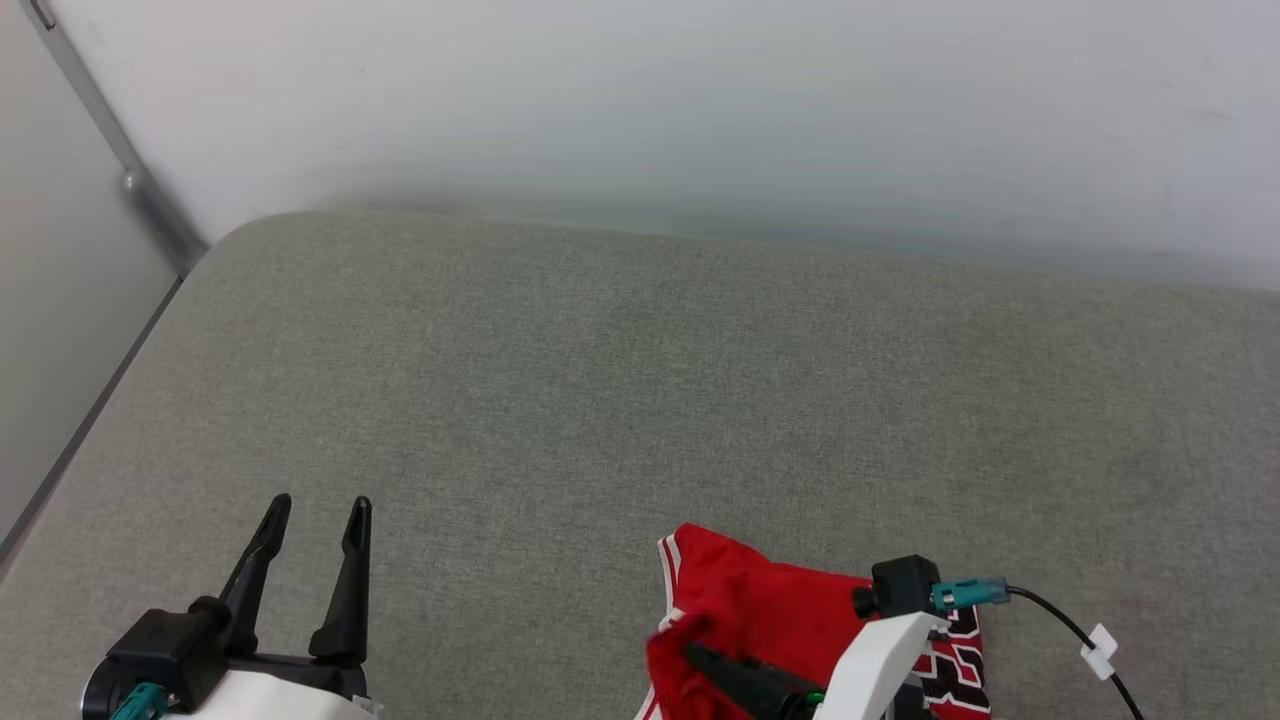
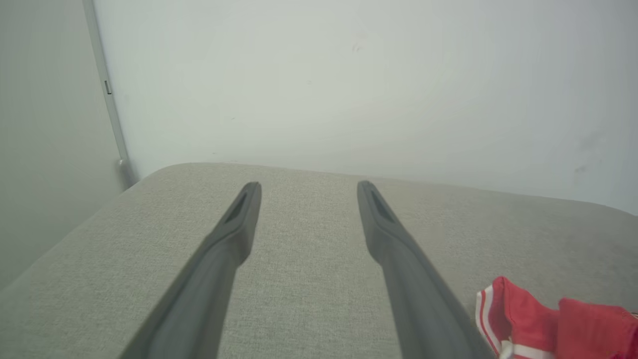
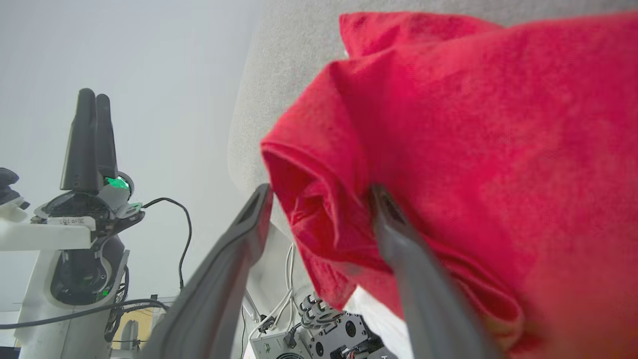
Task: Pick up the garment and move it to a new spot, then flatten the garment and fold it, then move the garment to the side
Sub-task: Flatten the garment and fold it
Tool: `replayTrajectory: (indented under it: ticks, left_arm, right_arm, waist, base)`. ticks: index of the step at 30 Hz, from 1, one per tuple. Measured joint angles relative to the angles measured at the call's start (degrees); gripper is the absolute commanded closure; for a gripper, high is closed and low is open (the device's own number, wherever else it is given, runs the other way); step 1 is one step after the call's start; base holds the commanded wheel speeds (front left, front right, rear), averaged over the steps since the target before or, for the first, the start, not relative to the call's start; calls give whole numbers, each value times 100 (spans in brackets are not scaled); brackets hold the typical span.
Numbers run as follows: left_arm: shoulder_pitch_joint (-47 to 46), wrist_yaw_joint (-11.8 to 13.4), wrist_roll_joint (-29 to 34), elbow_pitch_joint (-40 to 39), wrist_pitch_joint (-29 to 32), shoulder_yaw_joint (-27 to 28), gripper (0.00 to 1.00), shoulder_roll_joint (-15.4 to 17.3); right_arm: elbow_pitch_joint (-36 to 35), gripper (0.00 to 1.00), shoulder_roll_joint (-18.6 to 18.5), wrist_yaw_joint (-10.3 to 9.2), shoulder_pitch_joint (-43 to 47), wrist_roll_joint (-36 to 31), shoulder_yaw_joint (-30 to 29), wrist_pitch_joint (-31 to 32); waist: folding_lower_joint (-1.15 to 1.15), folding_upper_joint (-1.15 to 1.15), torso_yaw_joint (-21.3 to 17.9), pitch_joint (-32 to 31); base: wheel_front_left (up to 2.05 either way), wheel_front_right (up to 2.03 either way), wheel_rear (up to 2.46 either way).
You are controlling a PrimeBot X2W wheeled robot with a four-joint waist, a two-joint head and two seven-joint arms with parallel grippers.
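The red garment (image 1: 770,610) lies crumpled at the near edge of the grey padded surface (image 1: 640,400), toward its right side, and white stripe trim shows along one hem. The right gripper (image 3: 319,192) has its two fingers spread wide. A bunched red fold sits between them, and one finger is against the cloth. The left gripper (image 1: 320,510) hovers over the near left corner, its fingers also spread, holding nothing.

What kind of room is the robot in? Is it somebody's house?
Probably a robot test room, not a home: a plain white wall, a grey padded table with a red garment on it, plus loose cables and an electronics box.
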Motion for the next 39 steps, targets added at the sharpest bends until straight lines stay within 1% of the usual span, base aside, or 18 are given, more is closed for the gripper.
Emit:
replayTrajectory:
  ticks: [3,5,10,12,14,16,19,22,26,28,32,36,37,39]
  left_arm:
    - [1,0,-24,-5,1,12,0,3]
    - [7,1,-23,-5,1,3,0,5]
    - [43,0,-8,-33,0,-12,0,-11]
    - [42,0,-1,-57,0,-4,0,-24]
    - [31,0,0,-89,0,-1,0,-48]
    - [12,0,2,-103,0,-9,0,-59]
    - [-35,0,10,-143,0,-12,0,-98]
    - [-57,0,11,-160,0,-20,0,-122]
    - [-94,0,18,-215,0,-10,0,-143]
    - [-120,0,27,-255,0,-4,0,-167]
    - [-103,0,53,-410,0,-4,0,-259]
    - [-21,0,118,-581,0,-5,0,-313]
    - [-21,0,118,-581,0,-5,0,-313]
    - [13,0,172,-649,0,-27,0,-334]
  right_arm:
    - [-43,0,1,0,-83,158,167,-24]
    - [-69,0,2,0,-138,88,167,-34]
    - [-260,0,2,0,-344,-872,-485,33]
    - [-469,0,-47,0,-422,-1494,-715,104]
    - [-798,0,-223,1,-542,-2100,-850,122]
    - [-1068,0,-492,0,-582,-2604,-1028,79]
    - [-1402,0,-831,0,-589,-3156,-1251,-164]
    - [-1660,0,-1125,1,-584,-3606,-1356,-509]
    - [-1880,0,-1500,1,-490,-4198,-1540,-1255]
    - [-1927,0,-1502,2,-331,-4369,-1725,-1660]
    - [-2028,0,-1346,1,26,-4461,-2019,-2284]
    - [-2159,0,-1139,1,365,-4552,-2214,-2746]
    - [-2159,0,-1139,1,365,-4552,-2214,-2746]
    - [-2243,0,-946,1,526,-4600,-2285,-2972]
  waist:
    - [0,0,-39,-32]
    - [0,0,-110,-64]
    - [0,0,-314,-108]
    - [0,0,-393,-98]
    - [0,0,-469,-68]
    - [0,0,-540,-33]
    - [0,0,-635,28]
    - [0,0,-715,80]
    - [0,0,-786,124]
    - [0,0,-812,131]
    - [0,0,-833,131]
    - [0,0,-808,115]
    - [0,0,-808,115]
    - [0,0,-791,110]
  base:
    - [0,0,0]
    - [0,0,0]
    - [0,0,0]
    - [0,0,0]
    - [0,0,0]
    - [0,0,0]
    - [0,0,0]
    - [0,0,0]
    - [0,0,0]
    - [0,0,0]
    - [0,0,0]
    - [0,0,0]
    - [0,0,0]
    - [0,0,0]
